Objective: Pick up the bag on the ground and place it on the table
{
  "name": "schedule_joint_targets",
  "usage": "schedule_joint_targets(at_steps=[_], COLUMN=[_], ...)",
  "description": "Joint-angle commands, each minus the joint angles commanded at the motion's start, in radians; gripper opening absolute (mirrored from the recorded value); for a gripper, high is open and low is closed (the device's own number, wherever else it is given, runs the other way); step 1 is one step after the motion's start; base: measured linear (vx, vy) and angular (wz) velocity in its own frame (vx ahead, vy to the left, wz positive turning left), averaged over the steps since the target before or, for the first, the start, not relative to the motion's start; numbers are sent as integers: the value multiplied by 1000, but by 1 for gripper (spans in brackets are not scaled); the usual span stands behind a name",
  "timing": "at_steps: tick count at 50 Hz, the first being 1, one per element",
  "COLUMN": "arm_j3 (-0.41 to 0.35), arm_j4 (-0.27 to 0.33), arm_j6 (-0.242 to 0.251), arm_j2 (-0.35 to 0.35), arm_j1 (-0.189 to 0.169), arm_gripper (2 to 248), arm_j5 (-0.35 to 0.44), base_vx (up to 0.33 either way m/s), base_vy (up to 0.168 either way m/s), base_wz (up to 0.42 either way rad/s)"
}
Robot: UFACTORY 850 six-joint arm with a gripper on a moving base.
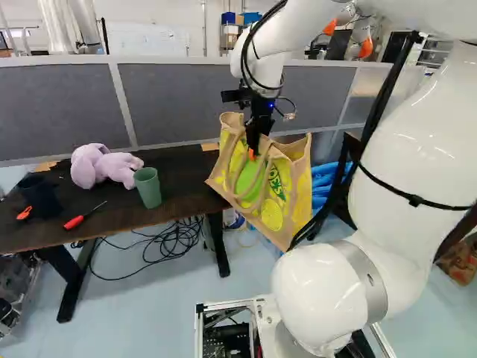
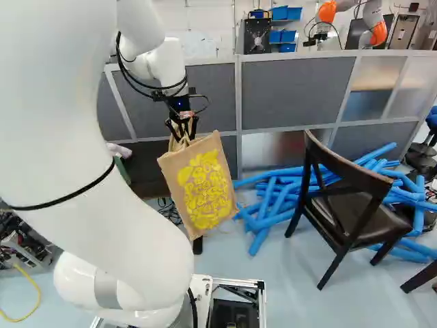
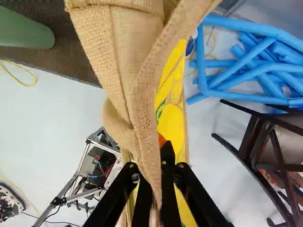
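Note:
My gripper [image 1: 255,142] is at the right end of the dark table [image 1: 175,195] in the left base view, pointing down and shut on the handle of the tan and yellow bag [image 1: 276,218]. The bag hangs tilted, its upper part beside the table's right end and its lower corner over the floor. In the right base view the bag [image 2: 205,188] shows its yellow-printed side below the gripper [image 2: 182,130]. The wrist view shows a tan strap [image 3: 147,113] running between both fingers of my gripper [image 3: 158,182].
On the table are a purple plush toy [image 1: 104,165], a green cup [image 1: 147,187], a dark container [image 1: 41,195] and a red screwdriver [image 1: 83,216]. Blue foam tubes [image 2: 273,198] lie behind a dark chair [image 2: 348,198]. Grey partitions stand behind. Another robot [image 2: 372,20] is beyond them.

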State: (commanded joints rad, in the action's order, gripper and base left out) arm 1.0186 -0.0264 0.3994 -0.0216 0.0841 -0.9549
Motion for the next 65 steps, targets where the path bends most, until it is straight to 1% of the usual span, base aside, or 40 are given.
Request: schedule_joint_targets(at_steps=[30, 52, 65], arm_j3=[0, 1, 19], arm_j4=[0, 0, -1], arm_j6=[0, 0, 0], arm_j2=[0, -1, -18], arm_j1=[0, 0, 7], arm_gripper=[22, 22, 22], arm_j5=[0, 0, 0], base_vx=[156, 5, 0], base_vy=[130, 5, 0], base_wz=[-26, 0, 0])
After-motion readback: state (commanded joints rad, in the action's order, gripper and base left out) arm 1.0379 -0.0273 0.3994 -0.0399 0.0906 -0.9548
